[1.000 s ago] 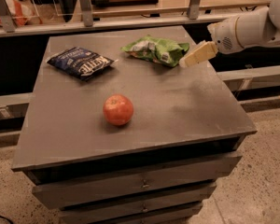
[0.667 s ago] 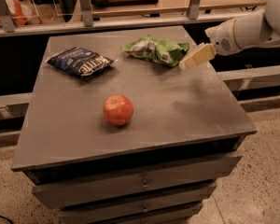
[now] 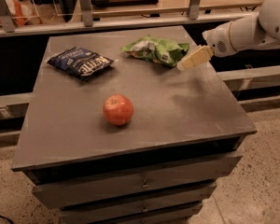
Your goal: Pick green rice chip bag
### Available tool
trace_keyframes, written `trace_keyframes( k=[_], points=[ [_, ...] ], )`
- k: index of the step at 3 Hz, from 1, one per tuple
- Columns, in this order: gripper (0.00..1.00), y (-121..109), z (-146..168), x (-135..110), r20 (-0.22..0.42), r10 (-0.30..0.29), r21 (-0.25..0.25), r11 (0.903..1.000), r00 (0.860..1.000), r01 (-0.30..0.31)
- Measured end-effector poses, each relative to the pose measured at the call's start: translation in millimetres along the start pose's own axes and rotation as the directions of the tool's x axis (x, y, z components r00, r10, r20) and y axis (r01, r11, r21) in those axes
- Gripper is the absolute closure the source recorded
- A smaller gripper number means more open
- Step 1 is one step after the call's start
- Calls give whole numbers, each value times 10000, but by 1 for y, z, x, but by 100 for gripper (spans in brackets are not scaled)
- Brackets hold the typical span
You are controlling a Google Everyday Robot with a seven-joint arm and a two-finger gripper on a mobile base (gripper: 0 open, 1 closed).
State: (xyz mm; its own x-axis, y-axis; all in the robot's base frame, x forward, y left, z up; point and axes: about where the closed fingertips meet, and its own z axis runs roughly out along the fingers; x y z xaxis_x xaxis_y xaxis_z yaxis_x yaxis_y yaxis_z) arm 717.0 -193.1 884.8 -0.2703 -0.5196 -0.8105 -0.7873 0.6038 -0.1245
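Camera view: crumpled bright green foil rice chip bag [image 3: 156, 50] lies at one o'clock on the grey cabinet top [image 3: 177, 111]. The beige gripper [image 3: 194, 58] hovers at the bag's four o'clock, and I cannot tell its opening. Closing off-centre could push the slick foil away.

Green rice chip bag [image 3: 155, 50]: crinkled, glossy foil with white printed patches. Blue chip bag [image 3: 80, 62]: flatter foil with a faint sheen. Apple [image 3: 118, 109]: smooth red skin, dull highlight. Cabinet top [image 3: 186, 106]: matt grey, lightly scuffed. Drawer fronts [image 3: 130, 181]: matt grey. Gripper [image 3: 186, 64], just beside the green bag's right end: matt beige plastic on a smooth white arm [image 3: 252, 29]. Floor [image 3: 266, 171]: speckled, stone-like.
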Motion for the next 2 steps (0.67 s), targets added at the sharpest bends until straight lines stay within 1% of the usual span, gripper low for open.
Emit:
trace_keyframes(
  k=[1,2],
  points=[
    [0,-5,14,-3,415,-34,-32,10000,9991,35],
    [0,-7,27,-11,780,-158,-196,9997,9968,174]
  ],
)
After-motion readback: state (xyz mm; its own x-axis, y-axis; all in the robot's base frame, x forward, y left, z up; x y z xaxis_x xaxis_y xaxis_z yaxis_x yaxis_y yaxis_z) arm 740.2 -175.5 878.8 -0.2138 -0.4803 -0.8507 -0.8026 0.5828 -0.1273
